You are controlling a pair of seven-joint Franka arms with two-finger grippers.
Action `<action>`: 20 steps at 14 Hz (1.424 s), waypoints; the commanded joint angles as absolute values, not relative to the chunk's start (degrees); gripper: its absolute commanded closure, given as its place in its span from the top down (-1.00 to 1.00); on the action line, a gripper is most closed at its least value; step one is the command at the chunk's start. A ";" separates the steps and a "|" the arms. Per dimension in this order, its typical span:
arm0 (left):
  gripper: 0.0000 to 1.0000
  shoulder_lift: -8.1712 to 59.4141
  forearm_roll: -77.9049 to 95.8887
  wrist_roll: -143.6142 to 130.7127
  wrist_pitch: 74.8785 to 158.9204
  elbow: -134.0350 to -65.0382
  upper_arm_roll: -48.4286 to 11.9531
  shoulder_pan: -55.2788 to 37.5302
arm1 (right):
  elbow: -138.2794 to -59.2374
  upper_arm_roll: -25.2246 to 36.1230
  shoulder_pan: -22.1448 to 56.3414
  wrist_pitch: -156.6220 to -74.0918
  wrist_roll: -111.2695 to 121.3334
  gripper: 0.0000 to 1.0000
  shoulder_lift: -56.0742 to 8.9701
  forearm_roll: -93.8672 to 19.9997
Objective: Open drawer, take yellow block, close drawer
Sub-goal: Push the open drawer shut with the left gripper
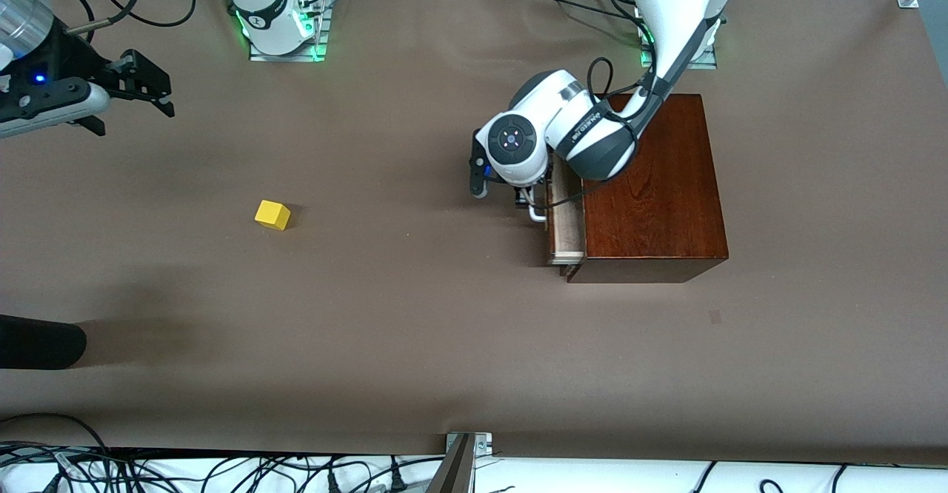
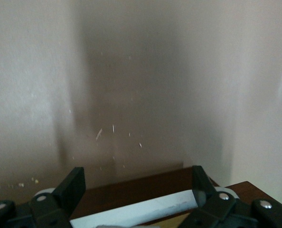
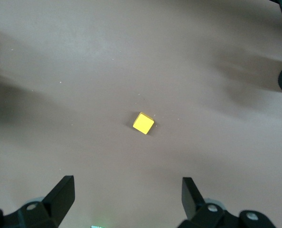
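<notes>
The left gripper (image 1: 535, 200) sits low at the front of the drawer (image 1: 565, 219). In the left wrist view its two black fingers (image 2: 73, 187) stand wide apart with the white bar handle (image 2: 141, 210) lying across the gap between them. Neither finger pad presses on the bar, so the grip is released around the handle rather than clamped on it. The left arm comes down from its base at the top of the front view, bends over the top of the dark reddish-brown wooden box (image 1: 655, 186), and turns its wrist down toward the drawer front.

The drawer is pulled out only a short way. A narrow strip of its pale wood interior shows between the dark front panel and the box, directly under the left wrist.

The right gripper (image 1: 144, 86) hangs in the air over the right arm's end of the table, moving slowly. Its fingers (image 3: 60, 194) are spread wide and hold nothing. In the right wrist view the yellow block (image 3: 144, 123) lies on the brown table (image 1: 415, 315) below and ahead of the open fingertips, well apart from them.

The yellow block (image 1: 272, 215) is a small bright cube resting flat on the table, one corner turned toward the front camera. It is well apart from the left gripper and the drawer, toward the right arm's end of the table.
</notes>
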State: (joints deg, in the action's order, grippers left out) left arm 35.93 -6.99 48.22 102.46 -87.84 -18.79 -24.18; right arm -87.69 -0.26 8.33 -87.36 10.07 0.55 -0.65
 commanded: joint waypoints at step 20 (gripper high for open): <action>1.00 27.18 -9.05 41.43 95.37 -86.84 -19.34 -21.01 | -86.75 0.09 10.72 -86.57 9.93 1.00 0.26 -0.09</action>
State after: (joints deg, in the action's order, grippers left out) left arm 32.51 -8.40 45.53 97.93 -86.70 -19.00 -21.25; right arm -87.70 0.13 10.79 -87.11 10.03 0.43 -0.60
